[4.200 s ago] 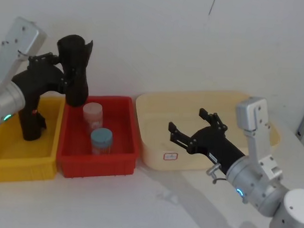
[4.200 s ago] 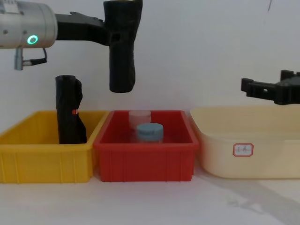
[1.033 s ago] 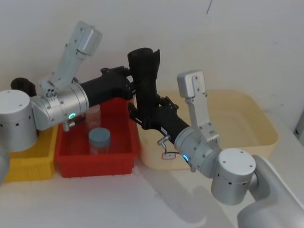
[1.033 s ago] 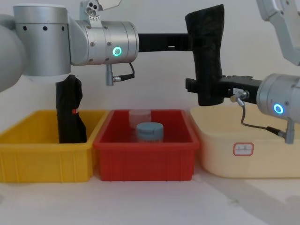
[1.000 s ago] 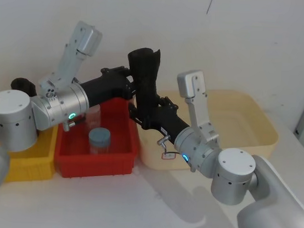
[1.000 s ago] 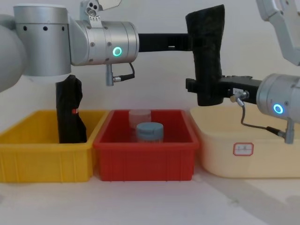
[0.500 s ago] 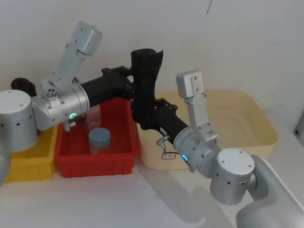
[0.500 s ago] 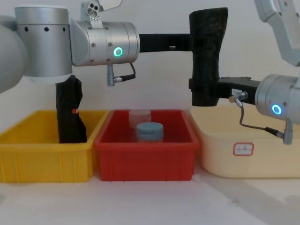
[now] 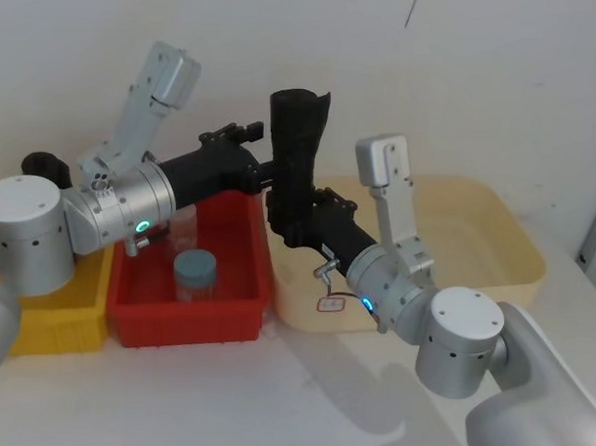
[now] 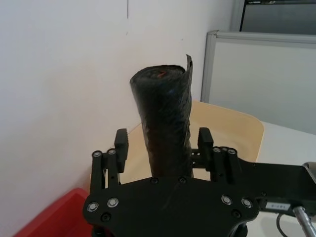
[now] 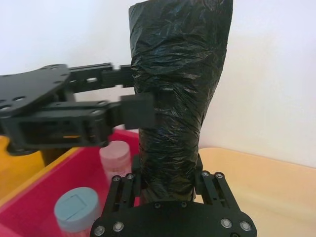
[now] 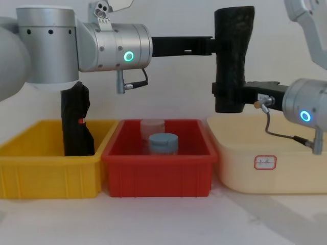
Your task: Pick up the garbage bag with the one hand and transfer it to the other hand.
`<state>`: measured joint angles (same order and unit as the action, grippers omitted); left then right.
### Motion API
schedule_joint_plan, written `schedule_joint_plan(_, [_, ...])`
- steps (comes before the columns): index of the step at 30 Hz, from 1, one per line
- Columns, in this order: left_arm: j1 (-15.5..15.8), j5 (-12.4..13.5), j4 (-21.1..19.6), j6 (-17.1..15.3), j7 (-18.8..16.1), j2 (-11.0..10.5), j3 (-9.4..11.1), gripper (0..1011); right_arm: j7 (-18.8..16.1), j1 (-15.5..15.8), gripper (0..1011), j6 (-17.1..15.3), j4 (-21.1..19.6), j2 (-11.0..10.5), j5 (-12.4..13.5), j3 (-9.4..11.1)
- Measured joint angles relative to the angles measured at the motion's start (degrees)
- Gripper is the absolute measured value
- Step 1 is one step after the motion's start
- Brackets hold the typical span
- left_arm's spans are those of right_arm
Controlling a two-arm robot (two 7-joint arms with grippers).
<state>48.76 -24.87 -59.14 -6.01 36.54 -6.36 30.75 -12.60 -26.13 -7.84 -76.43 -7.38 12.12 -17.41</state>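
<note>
While your right gripper (image 11: pixel 168 174) clamps the garbage bag (image 11: pixel 175 94), your left gripper (image 10: pixel 163 139) stands open around it; only withdrawing seems left.

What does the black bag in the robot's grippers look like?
The garbage bag is a long roll of crinkled, matte black plastic, a little wider at the top. It stands upright in the air. The right gripper clamps its lower end. The left gripper has its fingers open on either side of the upper part, with small gaps beside the bag.
</note>
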Motion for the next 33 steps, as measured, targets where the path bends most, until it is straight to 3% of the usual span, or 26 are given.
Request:
schedule_joint_plan(5, [-0.8,-0.1,-1.3,-0.3,-0.8,-0.6,-0.2,963,0.8,-0.2,562,-0.5,0.1,0.1,0.0,1.1])
schedule_joint_plan(8, [-1.3,-0.1,-2.1,-0.6,-1.5,-1.1,-0.4,1001,1.1,-0.4,562,-1.0,0.3,0.1,0.0,1.7])
schedule_joint_plan(18, [-4.8,-0.3,-7.2,-1.7,-6.3,-3.6,-2.3,1001,1.6,-0.2,562,-3.7,0.8,-0.7,0.1,3.3])
schedule_joint_plan(29, [-9.5,1.1,-14.0,-2.2,-14.0,-6.4,-5.3,1001,1.8,1.7,562,-7.0,-0.3,-2.2,0.1,4.9])
schedule_joint_plan(33, [-11.0,1.8,-16.2,-2.2,-16.4,-7.2,-6.3,1001,1.9,2.2,642,-7.7,-0.6,-2.5,0.1,5.3])
